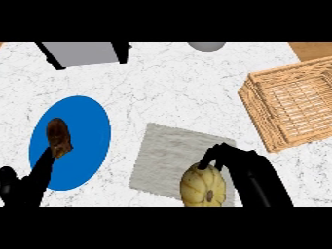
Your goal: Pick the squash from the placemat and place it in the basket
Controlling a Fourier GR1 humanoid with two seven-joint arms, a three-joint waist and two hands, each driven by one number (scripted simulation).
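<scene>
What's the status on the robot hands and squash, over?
Right robot hand curled on squash, on placemat. Left robot hand open, resting lower left. Nothing between squash and basket.

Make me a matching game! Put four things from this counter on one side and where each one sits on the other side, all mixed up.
Things:
1. squash
2. basket
3. brown lump
4. grey box

Places:
A. on the blue plate
B. at the right side of the counter
C. on the placemat
D. at the far edge, toward the left

Pairs: 1-C, 2-B, 3-A, 4-D
</scene>
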